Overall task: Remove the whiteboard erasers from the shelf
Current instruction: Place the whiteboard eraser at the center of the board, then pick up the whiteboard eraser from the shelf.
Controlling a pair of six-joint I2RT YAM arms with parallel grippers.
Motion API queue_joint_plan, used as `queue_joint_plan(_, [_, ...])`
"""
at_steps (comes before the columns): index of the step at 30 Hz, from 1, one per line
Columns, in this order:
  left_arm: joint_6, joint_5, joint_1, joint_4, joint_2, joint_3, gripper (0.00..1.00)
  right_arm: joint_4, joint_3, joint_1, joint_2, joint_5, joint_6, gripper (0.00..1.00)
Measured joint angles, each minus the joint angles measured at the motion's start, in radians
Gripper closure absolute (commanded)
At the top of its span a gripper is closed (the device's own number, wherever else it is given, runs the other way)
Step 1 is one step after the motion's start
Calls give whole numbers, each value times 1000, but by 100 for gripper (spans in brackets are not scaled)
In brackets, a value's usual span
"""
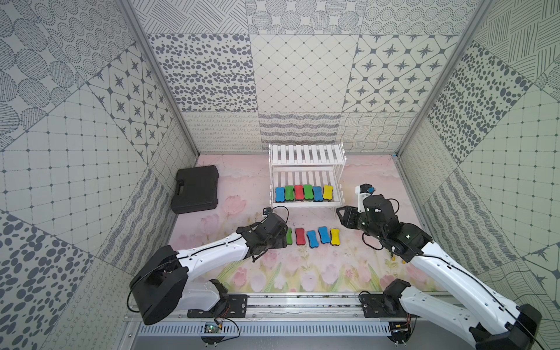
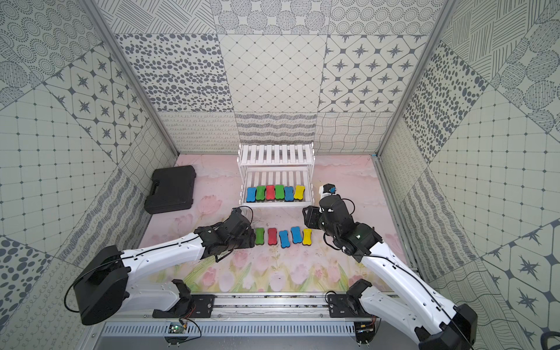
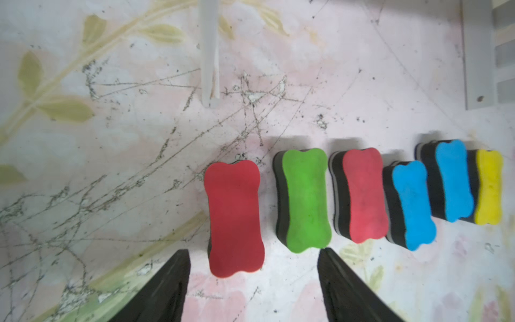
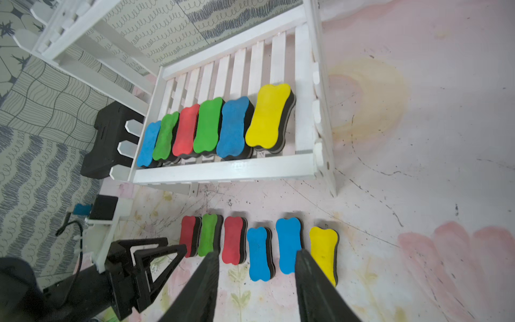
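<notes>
Lining the white slatted shelf (image 4: 223, 170), six bone-shaped erasers (image 4: 207, 125) with dark bases

Six bone-shaped foam erasers (image 1: 304, 193) sit on the lower step of the white slatted shelf (image 1: 306, 154). Six more erasers (image 4: 259, 252) lie on the flowery mat (image 1: 272, 272) before it. A black plastic case (image 1: 195, 189) lies left.

White slatted shelf (image 1: 306, 155), its eraser row (image 1: 298, 192) blue, green, red, green, blue, yellow, loose eraser row (image 3: 362, 195) red, green, red, blue, blue, yellow on black felt, black case (image 1: 196, 189), pink tulip-print mat (image 1: 303, 272).
</notes>
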Motion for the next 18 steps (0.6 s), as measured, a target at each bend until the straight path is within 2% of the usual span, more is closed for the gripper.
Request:
queue_joint_plan(3, [-13,0,-5,-26,-75,-6,9,1,80,-11,93,5,-33,53])
queue_joint_plan(7, [-31,-1,-8,-76,-175,-6,7,13,153,-13,222,34,-42,53])
queue_joint_plan(12, [-46,-9,-9,-142,-264,1,1,44,158,-13,311,94,-3,49])
queue_joint_plan(18, [-54,-17,-9,-203,-328,12,0,59,185,-13,395,169,42,47])
